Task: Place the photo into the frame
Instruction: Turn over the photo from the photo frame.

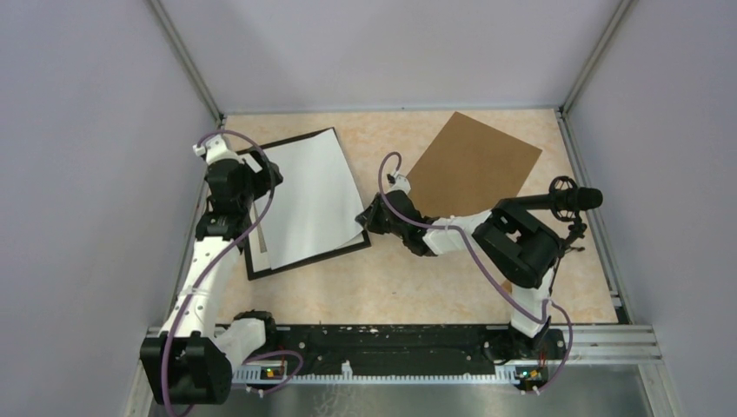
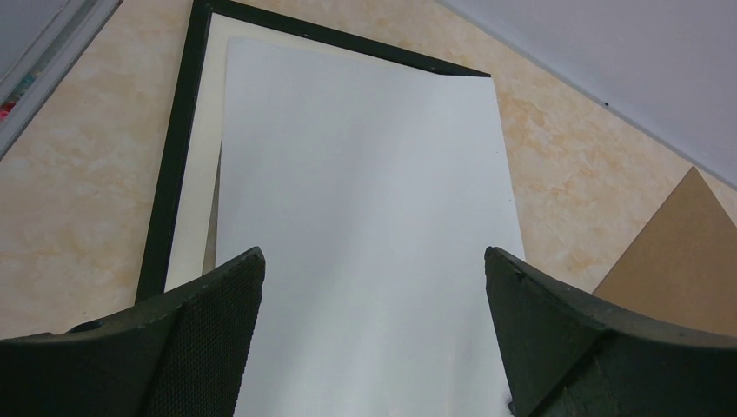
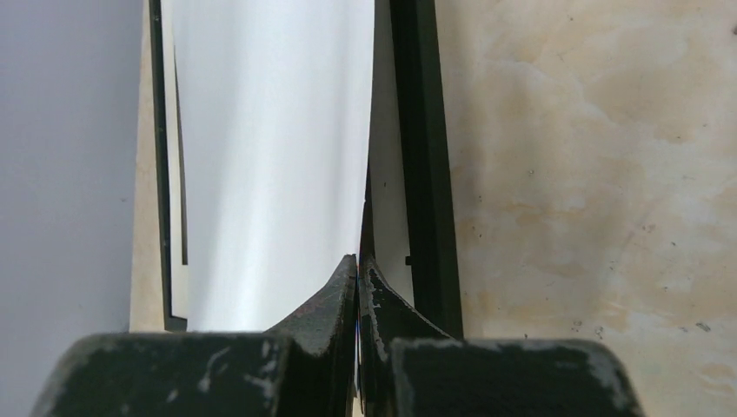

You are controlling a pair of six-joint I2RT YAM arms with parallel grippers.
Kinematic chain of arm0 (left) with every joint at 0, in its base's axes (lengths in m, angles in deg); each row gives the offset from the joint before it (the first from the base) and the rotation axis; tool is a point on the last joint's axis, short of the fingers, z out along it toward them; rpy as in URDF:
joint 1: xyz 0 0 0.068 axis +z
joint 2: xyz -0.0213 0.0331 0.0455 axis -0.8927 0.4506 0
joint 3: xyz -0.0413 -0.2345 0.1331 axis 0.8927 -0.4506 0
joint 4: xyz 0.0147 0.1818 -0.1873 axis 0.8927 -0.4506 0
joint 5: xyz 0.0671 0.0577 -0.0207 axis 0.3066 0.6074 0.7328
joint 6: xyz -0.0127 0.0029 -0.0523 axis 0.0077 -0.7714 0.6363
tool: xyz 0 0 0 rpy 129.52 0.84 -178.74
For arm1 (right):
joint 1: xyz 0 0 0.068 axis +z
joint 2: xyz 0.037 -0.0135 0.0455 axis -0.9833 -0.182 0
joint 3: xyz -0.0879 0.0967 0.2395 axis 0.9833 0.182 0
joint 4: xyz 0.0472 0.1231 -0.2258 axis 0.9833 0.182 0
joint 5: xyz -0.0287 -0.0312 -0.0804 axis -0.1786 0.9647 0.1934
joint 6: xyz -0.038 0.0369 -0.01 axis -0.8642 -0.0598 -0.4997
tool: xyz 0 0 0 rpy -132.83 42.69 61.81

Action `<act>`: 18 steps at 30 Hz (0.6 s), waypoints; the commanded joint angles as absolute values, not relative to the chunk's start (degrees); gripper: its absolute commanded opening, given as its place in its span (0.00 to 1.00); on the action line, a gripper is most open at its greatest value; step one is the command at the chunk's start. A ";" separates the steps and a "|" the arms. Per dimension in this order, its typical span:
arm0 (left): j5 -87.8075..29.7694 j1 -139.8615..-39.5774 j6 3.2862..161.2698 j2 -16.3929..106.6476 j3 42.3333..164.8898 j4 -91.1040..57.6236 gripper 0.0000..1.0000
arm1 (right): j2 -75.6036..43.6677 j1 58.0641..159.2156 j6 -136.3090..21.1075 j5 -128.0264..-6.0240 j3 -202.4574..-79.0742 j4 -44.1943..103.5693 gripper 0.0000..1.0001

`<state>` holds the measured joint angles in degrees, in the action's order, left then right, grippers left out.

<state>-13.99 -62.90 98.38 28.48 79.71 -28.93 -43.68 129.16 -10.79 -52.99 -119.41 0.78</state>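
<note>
- We work on a beige, marbled tabletop (image 1: 391, 287) boxed in by plain grey walls (image 1: 87, 174).
- Our left claw (image 2: 374, 347) hangs with its jaws spread wide and holds nothing. The photo (image 2: 365, 200) lies ahead of it and below, in line with the gap between the two textured pads (image 2: 213, 339).
- The frame (image 2: 169, 191) is a flat rectangle with a thin matt black border, and it lies under the photo. Its border shows to the left of this claw and beyond it, with a cream inner panel (image 2: 195, 174) exposed alongside.
- The photo is a thin, smooth white sheet lying skewed, with one far corner covering the border.
- Our right claw (image 3: 356, 291) is pinched shut on the photo's edge. The sheet runs ahead and to its left, and the black border is just to its right.
- We judge the step to be aligning the sheet. The next move calls for turning and sliding the sheet until it sits square inside the border. It should be done gently, since such paper may buckle.
- A stiff brown board (image 1: 474, 165) lies beyond the right claw, apart from the frame.
</note>
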 commanded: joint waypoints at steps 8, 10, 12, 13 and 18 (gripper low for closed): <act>-12.94 -63.04 96.98 27.05 78.78 -25.58 0.99 | -45.55 131.46 -7.42 -55.29 -123.26 -6.95 0.00; -13.00 -63.04 97.06 27.02 78.70 -25.59 0.99 | -45.26 131.46 -6.10 -55.53 -122.96 -7.50 0.00; -13.20 -63.04 97.15 27.16 78.69 -25.48 0.99 | -45.39 131.46 -3.60 -56.50 -122.57 -8.89 0.00; -13.29 -63.04 97.15 27.30 78.77 -25.45 0.99 | -45.49 131.45 -2.46 -57.73 -122.34 -10.10 0.00; -13.30 -63.04 97.07 27.42 78.61 -25.49 0.99 | -46.45 130.58 -0.08 -62.00 -122.56 -10.97 0.12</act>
<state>-13.64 -62.90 97.70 28.44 79.28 -28.65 -45.01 130.71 -2.94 -57.97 -121.16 -6.87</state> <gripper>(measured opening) 0.987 0.097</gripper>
